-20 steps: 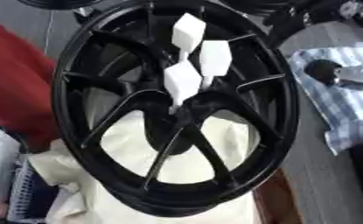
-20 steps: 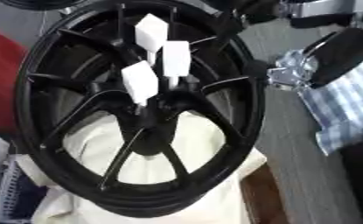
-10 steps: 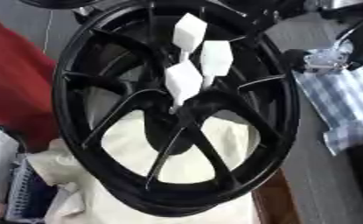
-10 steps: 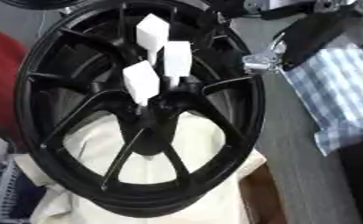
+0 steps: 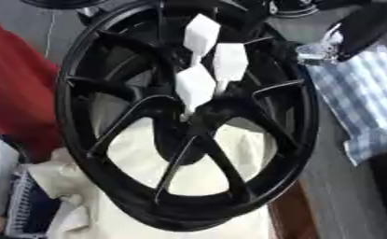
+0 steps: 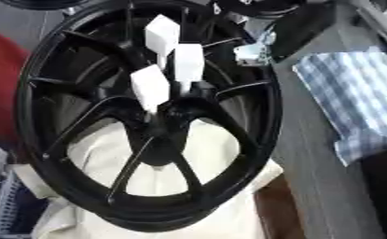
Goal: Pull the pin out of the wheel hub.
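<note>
- Nearest, a cream cloth [image 5: 229, 154] lies under and behind the lower rim of the black wheel [image 5: 302, 121], which lies flat, face up.
- At mid-depth, three pins with white tags [image 5: 195, 86] stick out of the wheel hub [image 5: 198, 119]; none is pulled yet.
- Farther, at upper right, the right hand [image 6: 298, 32] reaches over the rim; whether its fingers are spread or curled I cannot tell. It holds nothing visible.
- Beside it lies a blue checked cloth [image 6: 355, 100].
- The left hand is out of sight.
- Risk, as I judge it: the tags crowd together, so a reach could brush a neighbouring tag, or nudge the flat-lying wheel and shift it.
</note>
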